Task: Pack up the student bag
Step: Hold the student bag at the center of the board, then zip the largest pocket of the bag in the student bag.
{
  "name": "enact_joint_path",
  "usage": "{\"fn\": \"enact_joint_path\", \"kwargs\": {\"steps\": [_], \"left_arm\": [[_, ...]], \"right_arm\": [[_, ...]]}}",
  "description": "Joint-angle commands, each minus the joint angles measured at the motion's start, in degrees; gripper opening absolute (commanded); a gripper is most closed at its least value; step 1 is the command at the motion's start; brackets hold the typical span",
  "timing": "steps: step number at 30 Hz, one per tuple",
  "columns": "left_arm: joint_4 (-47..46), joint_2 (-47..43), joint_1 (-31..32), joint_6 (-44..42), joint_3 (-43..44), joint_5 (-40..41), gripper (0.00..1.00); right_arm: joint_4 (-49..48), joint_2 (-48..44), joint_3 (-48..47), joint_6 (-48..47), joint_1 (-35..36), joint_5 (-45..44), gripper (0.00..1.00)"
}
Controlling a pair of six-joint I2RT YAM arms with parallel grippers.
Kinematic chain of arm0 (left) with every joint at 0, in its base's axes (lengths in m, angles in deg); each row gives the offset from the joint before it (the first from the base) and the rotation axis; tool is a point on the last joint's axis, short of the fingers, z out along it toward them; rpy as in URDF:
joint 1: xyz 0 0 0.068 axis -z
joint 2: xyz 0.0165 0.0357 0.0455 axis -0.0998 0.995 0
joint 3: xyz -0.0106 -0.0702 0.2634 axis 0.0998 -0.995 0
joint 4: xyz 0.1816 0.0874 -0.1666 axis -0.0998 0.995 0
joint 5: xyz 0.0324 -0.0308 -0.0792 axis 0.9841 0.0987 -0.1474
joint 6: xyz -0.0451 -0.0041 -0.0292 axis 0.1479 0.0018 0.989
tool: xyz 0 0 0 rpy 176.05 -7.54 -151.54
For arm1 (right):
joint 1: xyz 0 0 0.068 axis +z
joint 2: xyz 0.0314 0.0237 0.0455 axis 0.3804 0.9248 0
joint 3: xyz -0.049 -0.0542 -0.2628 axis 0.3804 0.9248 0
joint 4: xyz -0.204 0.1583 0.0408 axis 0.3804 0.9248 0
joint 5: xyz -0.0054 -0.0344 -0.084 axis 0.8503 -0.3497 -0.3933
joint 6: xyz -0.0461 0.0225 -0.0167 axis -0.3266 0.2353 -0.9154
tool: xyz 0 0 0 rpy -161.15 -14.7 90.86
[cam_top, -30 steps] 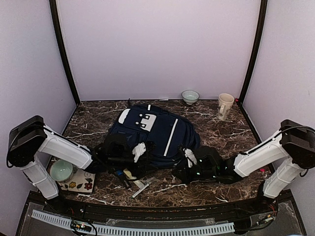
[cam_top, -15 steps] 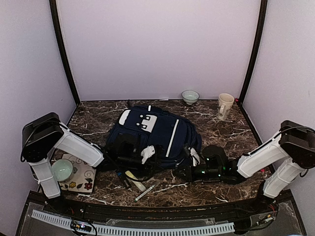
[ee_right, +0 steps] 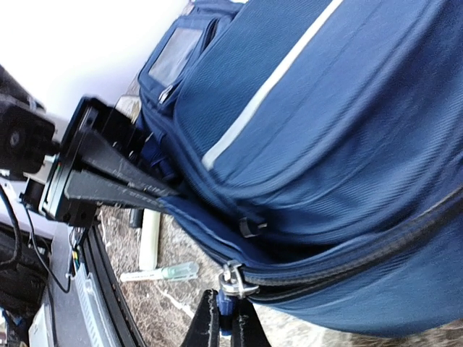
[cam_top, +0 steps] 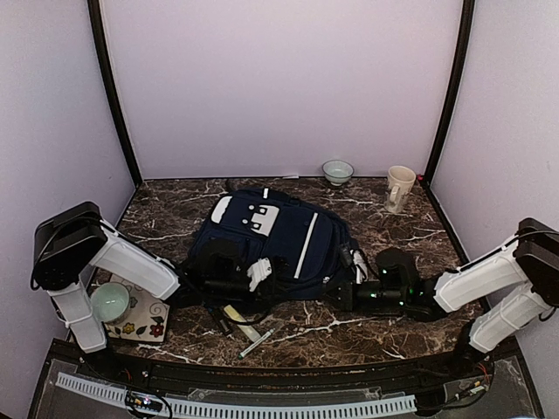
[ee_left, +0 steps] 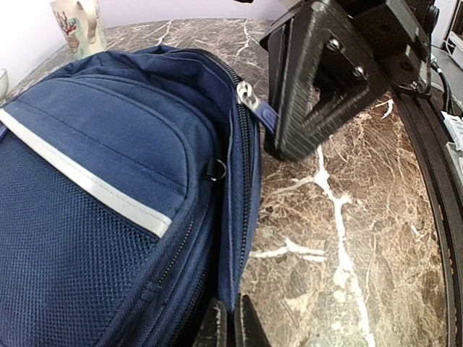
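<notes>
Student bag (cam_top: 271, 240) lies flat in the middle of the desk (cam_top: 393, 236), front pocket up, its near edge toward both arms. It is soft navy cloth with a mesh panel, likely light and floppy, so it should sag and bunch rather than shift as one piece. Pulling the zip one-handed would probably just drag the cloth along. The firm places to hold are the stitched seam beside the zip and the zip pull (ee_right: 230, 278). The left gripper (ee_left: 231, 327) is closed on the cloth edge at the bag's near side, left of middle. The right gripper (ee_right: 224, 324) is pinched tight on the blue tab of the zip pull at the near right corner. Loose pens (cam_top: 258, 340) lie on the desk just in front.
</notes>
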State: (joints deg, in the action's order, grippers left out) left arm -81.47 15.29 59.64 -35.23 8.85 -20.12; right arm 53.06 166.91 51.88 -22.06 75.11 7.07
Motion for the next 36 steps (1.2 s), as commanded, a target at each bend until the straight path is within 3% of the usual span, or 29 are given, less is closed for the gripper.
{"fn": "enact_joint_path", "kwargs": {"steps": [1, 13, 20, 31, 36], "left_arm": [[1.63, -3.56, -0.18, -0.12, -2.99, 3.07, 0.0], [1.04, -7.85, -0.21, -0.15, -7.35, 7.4, 0.0], [2.29, -8.41, -0.21, 0.86, -7.36, 13.62, 0.0], [2.09, -6.83, -1.11, 3.94, -5.12, 29.65, 0.0], [1.94, -6.9, -3.63, 5.5, -4.77, 30.01, 0.0]], "right_arm": [[-3.45, -2.01, 0.93, 0.22, -3.44, -1.83, 0.0], [-4.13, -1.95, 0.19, 0.49, -9.56, 1.24, 0.0], [2.13, -1.21, -3.22, -4.41, -9.7, 1.76, 0.0], [3.19, -2.36, -0.29, -6.29, -7.88, 4.4, 0.0], [4.6, -3.74, 1.12, -5.54, -3.33, -0.55, 0.0]]}}
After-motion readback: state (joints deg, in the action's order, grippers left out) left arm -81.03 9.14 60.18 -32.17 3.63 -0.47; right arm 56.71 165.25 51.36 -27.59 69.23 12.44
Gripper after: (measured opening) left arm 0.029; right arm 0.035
